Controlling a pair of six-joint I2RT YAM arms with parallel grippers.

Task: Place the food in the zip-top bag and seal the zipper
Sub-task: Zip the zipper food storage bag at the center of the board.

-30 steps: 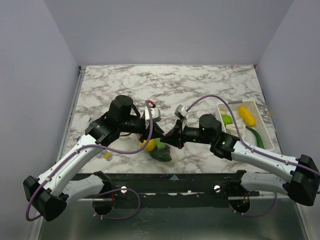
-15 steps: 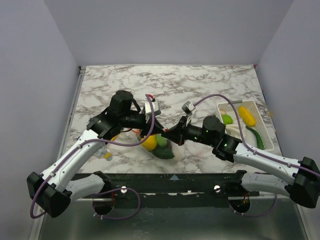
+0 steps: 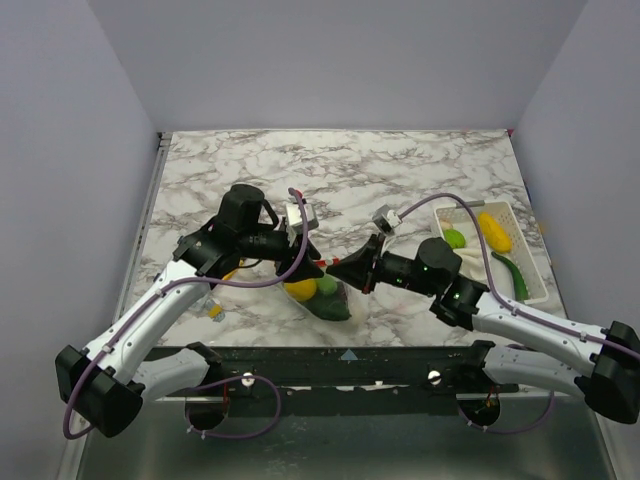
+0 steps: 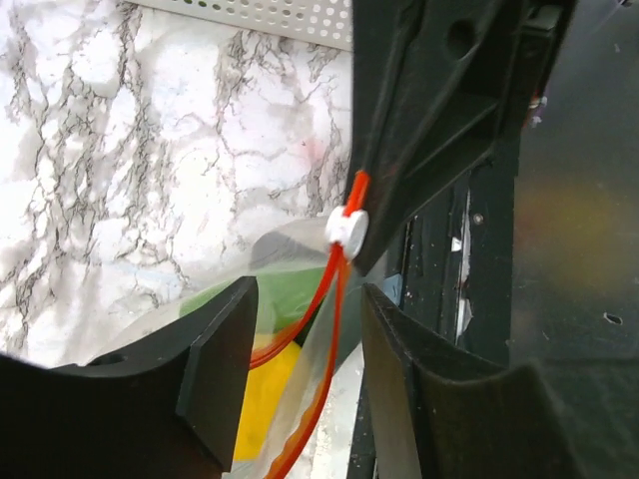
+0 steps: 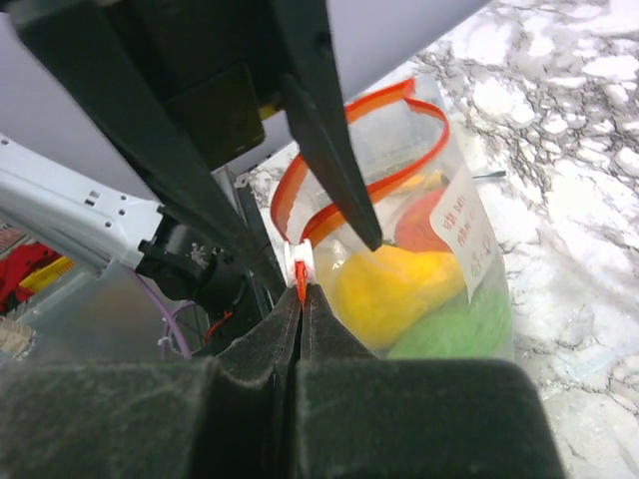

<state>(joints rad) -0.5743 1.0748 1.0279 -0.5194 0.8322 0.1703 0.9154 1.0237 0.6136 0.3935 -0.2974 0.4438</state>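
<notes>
Sealing step. My right claw (image 5: 302,292) is clamped on the zipper (image 5: 399,100) end, with the white slider (image 5: 300,261) just past its tips. My left claw (image 4: 310,291) stands half wide, straddling the strip without pinching it. Beyond both, the zip-top bag (image 5: 469,230) sags toward the bench (image 4: 150,150), mouth gaping, yellow and green food (image 5: 389,289) inside. Next, I reckon: left claw closes on the strip as right lets go.

The clear zip-top bag (image 3: 335,300) holds yellow and green food (image 5: 384,284), its red-orange zipper (image 5: 414,165) mostly open.
</notes>
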